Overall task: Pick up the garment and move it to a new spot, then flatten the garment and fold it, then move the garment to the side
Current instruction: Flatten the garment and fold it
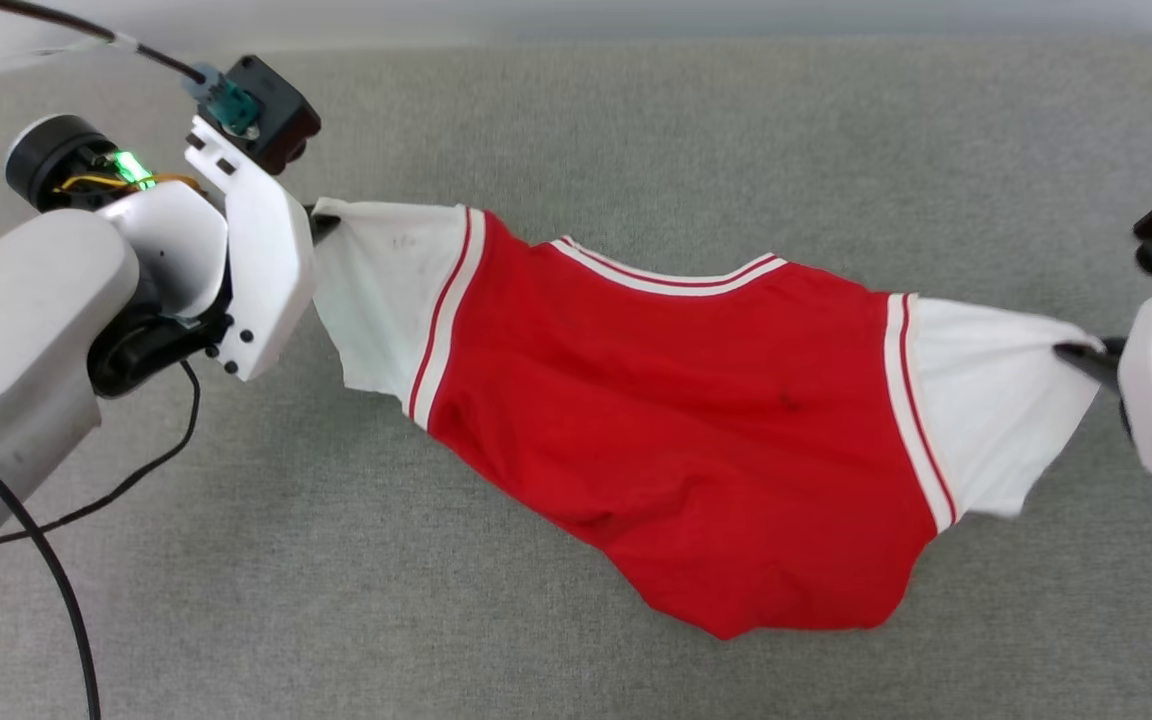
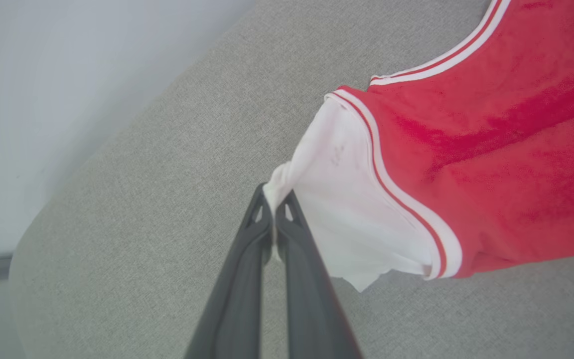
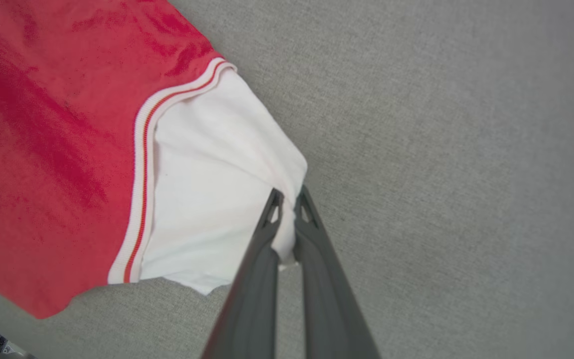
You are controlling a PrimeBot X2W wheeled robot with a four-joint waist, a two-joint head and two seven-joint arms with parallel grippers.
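The red jersey T-shirt (image 1: 696, 420) hung stretched across the middle of the grey fabric-covered surface (image 1: 636, 130), white sleeves outward. The left gripper (image 2: 274, 207) had clamped one sleeve's tip and the right gripper (image 3: 289, 204) the other. A black cable (image 1: 126, 480) trailed over the surface's left side. Bare grey fabric lay all around the shirt.

Head view looks down — wrist views close, share garment (image 1: 696, 420).
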